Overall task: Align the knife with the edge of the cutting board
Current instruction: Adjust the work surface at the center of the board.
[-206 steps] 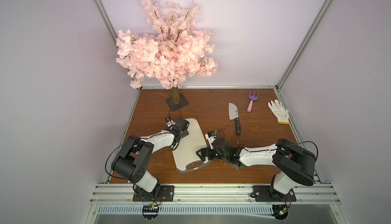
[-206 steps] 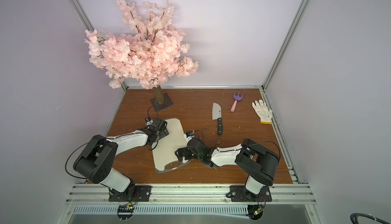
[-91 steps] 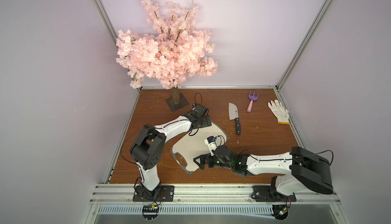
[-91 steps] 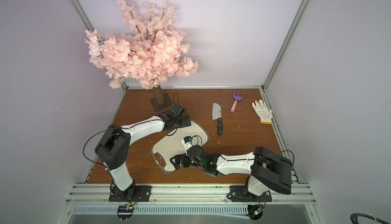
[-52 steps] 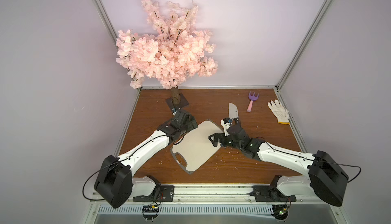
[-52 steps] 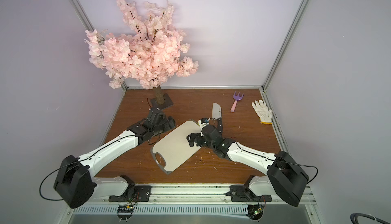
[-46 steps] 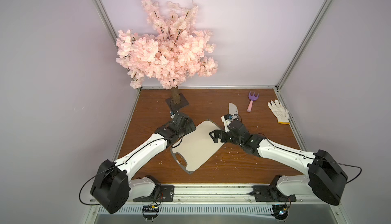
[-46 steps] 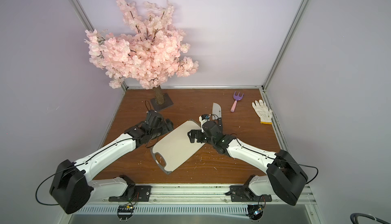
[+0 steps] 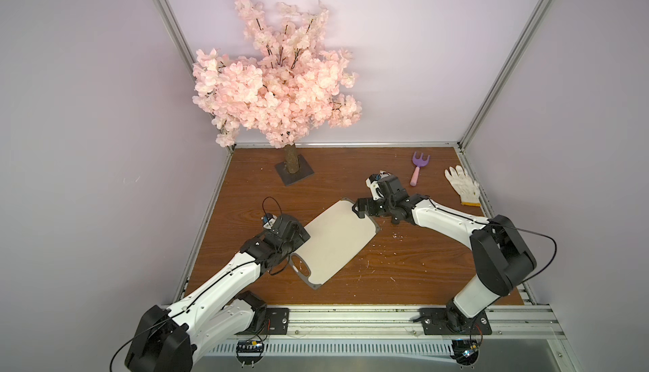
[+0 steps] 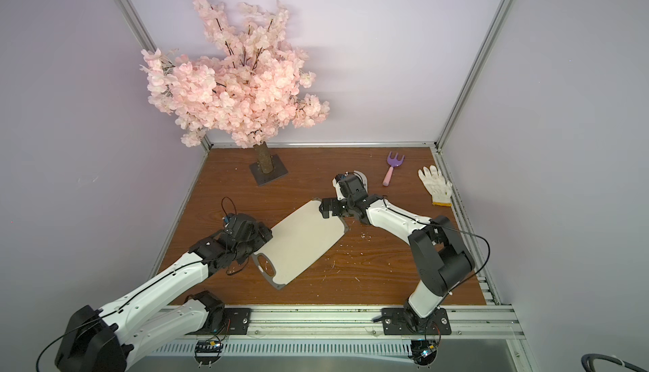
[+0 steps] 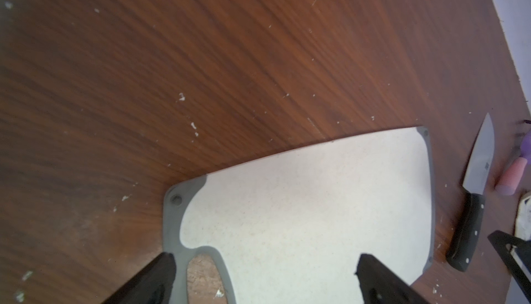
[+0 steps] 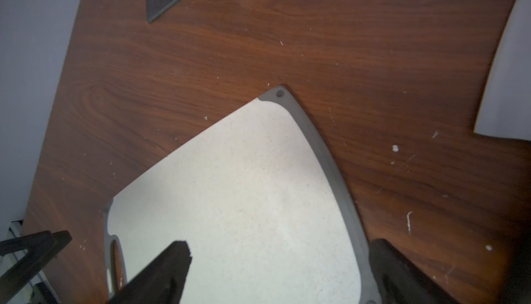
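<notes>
Lying untouched beside spread right pincer (image 12: pixel 278 243): knife (image 11: pixel 479 169).

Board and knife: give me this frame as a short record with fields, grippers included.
board: flat on the table, lying diagonally, hole end on the near left
knife: on the table just past the board's end opposite the hole, not touching it, apparently angled to that edge
left gripper: open, empty, over the hole end
right gripper: open, empty, over the opposite end
alignment: not yet done
others: fork, glove, tree, all toward the back
</notes>
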Robot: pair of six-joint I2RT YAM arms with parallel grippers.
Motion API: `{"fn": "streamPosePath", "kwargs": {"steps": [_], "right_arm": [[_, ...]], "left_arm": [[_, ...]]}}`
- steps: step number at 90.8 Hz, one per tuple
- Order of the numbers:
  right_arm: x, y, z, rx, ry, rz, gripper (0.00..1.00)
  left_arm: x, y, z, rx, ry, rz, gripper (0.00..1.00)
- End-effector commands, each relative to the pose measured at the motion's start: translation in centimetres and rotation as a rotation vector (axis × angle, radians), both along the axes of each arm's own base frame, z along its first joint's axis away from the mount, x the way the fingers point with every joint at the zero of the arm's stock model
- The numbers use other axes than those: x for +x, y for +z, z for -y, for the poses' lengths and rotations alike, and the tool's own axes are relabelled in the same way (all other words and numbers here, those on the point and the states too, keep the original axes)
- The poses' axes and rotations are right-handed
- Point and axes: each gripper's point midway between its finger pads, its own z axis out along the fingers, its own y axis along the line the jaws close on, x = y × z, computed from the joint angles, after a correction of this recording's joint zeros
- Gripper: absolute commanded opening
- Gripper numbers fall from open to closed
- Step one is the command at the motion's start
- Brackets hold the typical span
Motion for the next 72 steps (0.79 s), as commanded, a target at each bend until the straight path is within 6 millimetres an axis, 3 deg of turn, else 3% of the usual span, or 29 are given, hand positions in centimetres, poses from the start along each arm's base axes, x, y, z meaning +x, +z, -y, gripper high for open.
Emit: {"fn": "streamPosePath", "kwargs": {"steps": [1,22,36,72], "right_arm": [[0.8,0.7,-0.9,0.018,0.069,0.004,0.99],[2.2,-2.1,-0.8,0.004,0.079,-0.051,0.99],[2.4,-4.0,-1.0,0.002,0.084,-0.078,0.99],[1.0,-5.1,-0.4,0.031,0.058,-0.089,0.99]], "left_arm": [[-1.4,-1.7,-0.6,-0.003,0.027,-0.07,0.99],[-3.5,-4.3,-1.0,-0.003,0.027,-0.162,0.99],[-4.0,-5.0,-1.1,-0.005,0.03,-0.183,0.99],[-3.6,-5.8,0.5,-0.061,-0.01,-0.197,0.99]]}}
